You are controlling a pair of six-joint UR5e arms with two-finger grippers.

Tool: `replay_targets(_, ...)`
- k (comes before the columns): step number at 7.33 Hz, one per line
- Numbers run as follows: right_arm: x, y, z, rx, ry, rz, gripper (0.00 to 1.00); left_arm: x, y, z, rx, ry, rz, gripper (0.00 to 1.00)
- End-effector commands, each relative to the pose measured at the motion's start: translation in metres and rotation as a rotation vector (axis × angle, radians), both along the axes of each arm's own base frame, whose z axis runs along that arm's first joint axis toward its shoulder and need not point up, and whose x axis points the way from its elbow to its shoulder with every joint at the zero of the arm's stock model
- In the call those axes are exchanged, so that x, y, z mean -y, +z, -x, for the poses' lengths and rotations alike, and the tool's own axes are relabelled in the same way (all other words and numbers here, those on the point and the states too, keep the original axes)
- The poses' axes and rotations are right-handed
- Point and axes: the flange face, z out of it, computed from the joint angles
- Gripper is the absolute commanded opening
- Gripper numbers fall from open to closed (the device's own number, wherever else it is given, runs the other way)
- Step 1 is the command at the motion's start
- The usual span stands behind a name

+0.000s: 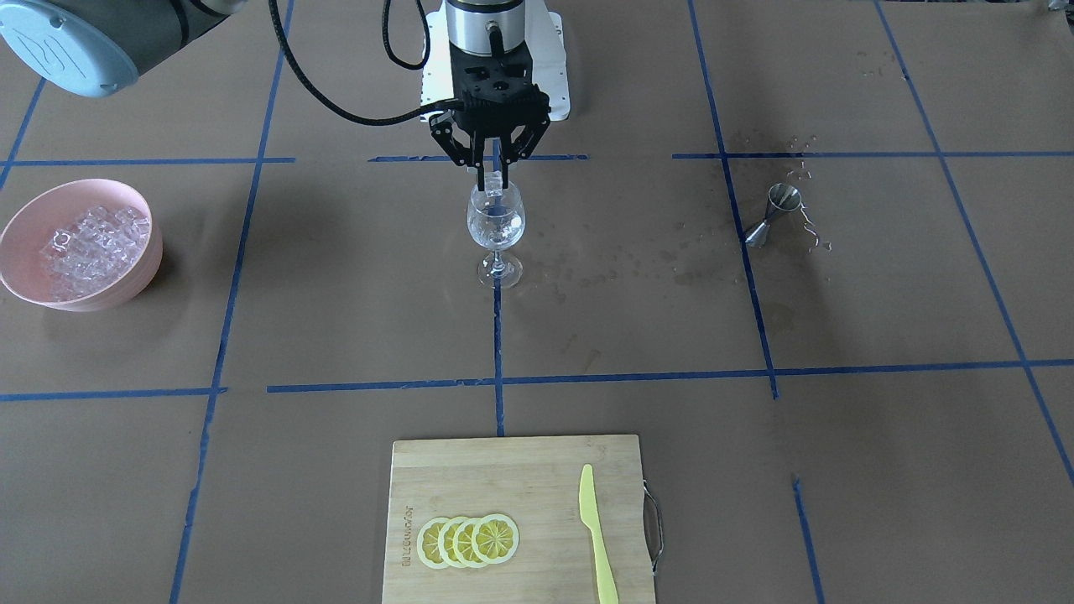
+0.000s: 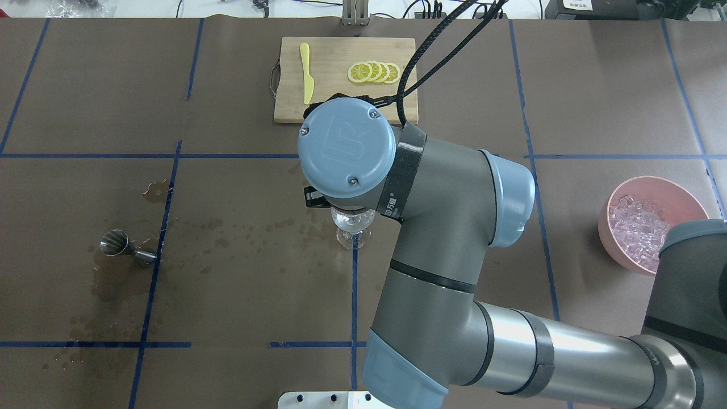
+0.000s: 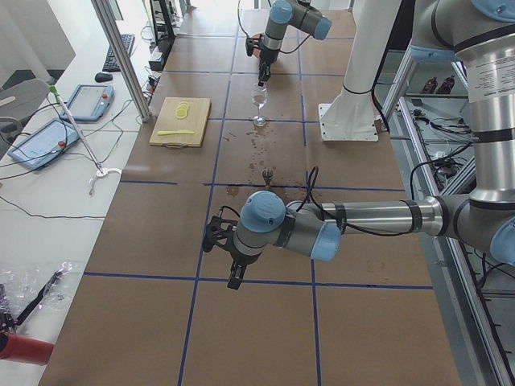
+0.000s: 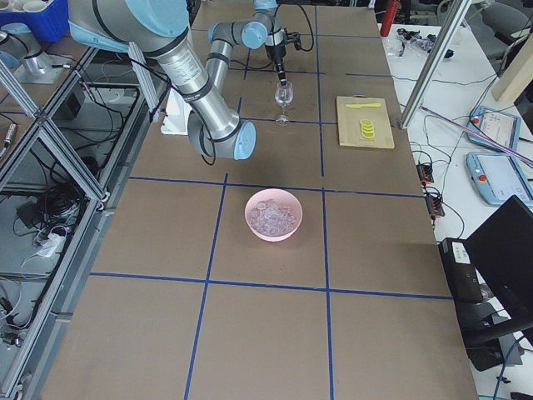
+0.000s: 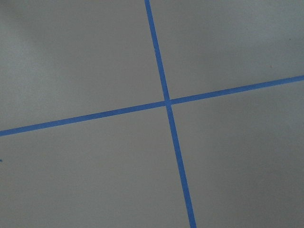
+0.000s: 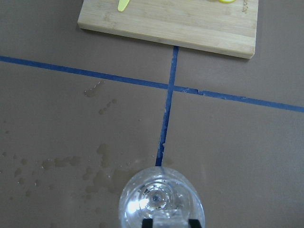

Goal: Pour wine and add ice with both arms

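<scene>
A clear wine glass (image 1: 495,225) stands at the table's middle, with a little colourless wine (image 1: 496,228) in its bowl. My right gripper (image 1: 495,179) hangs straight over the rim, opening around one ice cube (image 1: 496,183). The right wrist view looks down into the glass (image 6: 161,199), with the cube (image 6: 168,217) between the fingertips (image 6: 148,222). More ice (image 1: 88,247) fills a pink bowl (image 1: 84,186). My left gripper (image 3: 227,256) shows only in the exterior left view, high over bare table far from the glass. I cannot tell whether it is open or shut.
A steel jigger (image 1: 776,214) stands upright among wet spill marks (image 1: 638,260). A wooden cutting board (image 1: 503,470) carries lemon slices (image 1: 468,539) and a yellow knife (image 1: 596,537). The white pedestal (image 1: 436,67) stands behind the glass.
</scene>
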Motion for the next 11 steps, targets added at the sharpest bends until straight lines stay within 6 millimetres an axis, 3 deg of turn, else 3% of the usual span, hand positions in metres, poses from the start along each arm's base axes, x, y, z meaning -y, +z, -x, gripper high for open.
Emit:
replay_targets(1, 0.000, -0.003, 0.000, -0.003, 0.006, -0.016, 1.00, 0.000, 0.000, 0.000, -0.001, 0.000, 0.001, 1.00)
replay_targets(4, 0.001, -0.007, -0.010, 0.015, -0.004, -0.016, 1.00, -0.001, 0.001, 0.001, -0.001, -0.003, 0.002, 1.00)
replay_targets(5, 0.026, -0.004, -0.037, 0.026, -0.011, 0.006, 1.00, 0.000, 0.000, 0.000, -0.001, 0.000, 0.001, 1.00)
replay_targets(6, 0.048, 0.016, -0.071, 0.032, -0.087, 0.014, 1.00, -0.001, 0.001, 0.000, -0.002, 0.001, 0.002, 1.00)
replay_targets(8, 0.104, 0.097, -0.164, -0.042, -0.202, -0.052, 1.00, -0.003, 0.003, 0.000, -0.002, 0.003, 0.005, 1.00)
replay_targets(9, 0.135, 0.133, -0.220, -0.040, -0.225, -0.030, 1.00, -0.010, 0.013, -0.001, -0.001, 0.002, 0.030, 1.00)
replay_targets(10, 0.155, 0.174, -0.272, -0.046, -0.236, -0.005, 1.00, -0.015, 0.018, -0.001, -0.003, 0.003, 0.040, 1.00)
replay_targets(11, 0.156, 0.225, -0.300, -0.089, -0.235, 0.040, 1.00, -0.014, 0.017, -0.001, -0.003, 0.003, 0.038, 1.00)
